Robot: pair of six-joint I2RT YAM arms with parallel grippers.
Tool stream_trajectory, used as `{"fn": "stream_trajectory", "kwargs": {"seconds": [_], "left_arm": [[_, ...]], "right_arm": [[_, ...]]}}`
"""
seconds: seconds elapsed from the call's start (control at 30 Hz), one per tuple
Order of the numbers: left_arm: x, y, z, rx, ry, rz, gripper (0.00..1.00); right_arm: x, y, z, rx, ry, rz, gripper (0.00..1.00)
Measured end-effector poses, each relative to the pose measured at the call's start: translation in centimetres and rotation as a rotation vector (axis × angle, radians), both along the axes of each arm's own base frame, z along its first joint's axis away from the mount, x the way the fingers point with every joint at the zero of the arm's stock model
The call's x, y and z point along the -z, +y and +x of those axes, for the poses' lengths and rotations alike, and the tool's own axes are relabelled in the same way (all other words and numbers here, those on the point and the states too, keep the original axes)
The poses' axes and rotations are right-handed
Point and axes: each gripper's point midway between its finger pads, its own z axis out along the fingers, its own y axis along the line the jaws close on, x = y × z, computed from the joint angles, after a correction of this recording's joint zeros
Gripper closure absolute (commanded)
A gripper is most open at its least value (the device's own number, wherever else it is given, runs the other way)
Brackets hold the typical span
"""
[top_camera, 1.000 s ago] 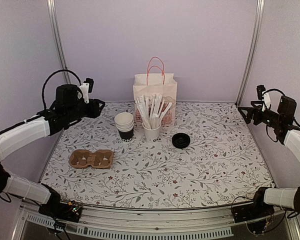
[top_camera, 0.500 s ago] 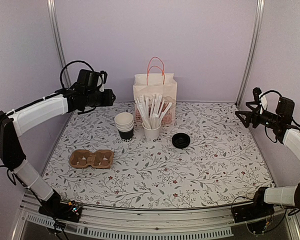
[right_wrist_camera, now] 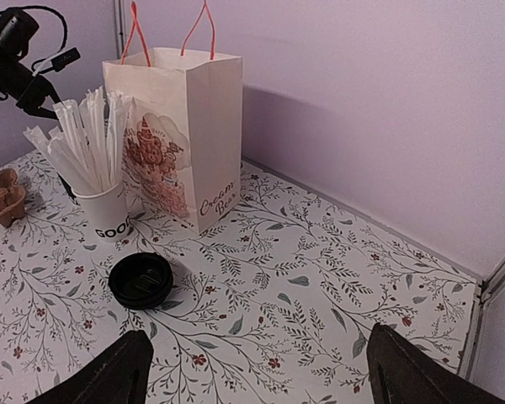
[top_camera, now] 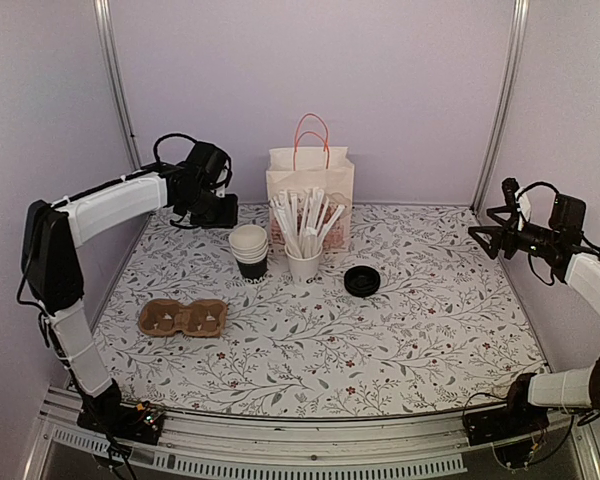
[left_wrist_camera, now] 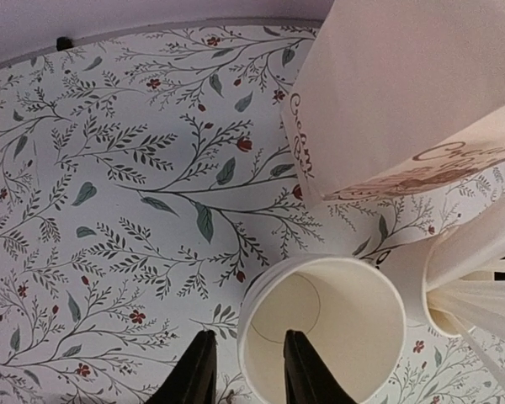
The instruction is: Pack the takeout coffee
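No lidded takeout coffee is in view. A stack of lidless cups, dark outside and white inside, stands left of the paper bag. A round black lid lies alone on the table to the right. My left gripper hovers just behind and left of the stack. In the left wrist view its jaws stand a little apart over the top cup's left rim, holding nothing. My right gripper hangs wide open at the far right, well away from the lid.
A white cup of wrapped sticks stands a little to the right of the stack, in front of the bag. A brown cardboard cup carrier lies at front left. Frame posts and purple walls close the back and sides.
My left arm has swung right and down from the left wall to the cup stack, and its jaws have narrowed. The right gripper has shifted slightly left.
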Motion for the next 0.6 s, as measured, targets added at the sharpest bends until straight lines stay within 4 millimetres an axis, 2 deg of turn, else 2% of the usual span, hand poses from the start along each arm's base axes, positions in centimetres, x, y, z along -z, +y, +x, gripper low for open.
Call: {"fn": "stream_trajectory", "kwargs": {"seconds": [0.17, 0.27, 0.33, 0.6], "left_arm": [[0.5, -0.1, -0.4, 0.009, 0.052, 0.017, 0.65], [0.8, 0.2, -0.9, 0.012, 0.076, 0.031, 0.56], [1.0, 0.2, -1.1, 0.013, 0.091, 0.035, 0.56], [2.8, -0.2, -1.0, 0.024, 0.142, 0.046, 0.69]], "right_arm": [[0.2, 0.0, -0.1, -0.004, 0.009, 0.001, 0.08], [0.3, 0.1, -0.1, -0.005, 0.013, 0.000, 0.08], [0.4, 0.1, -0.1, -0.006, 0.016, -0.001, 0.09], [0.7, 0.1, 0.0, -0.011, 0.027, -0.002, 0.09]]}}
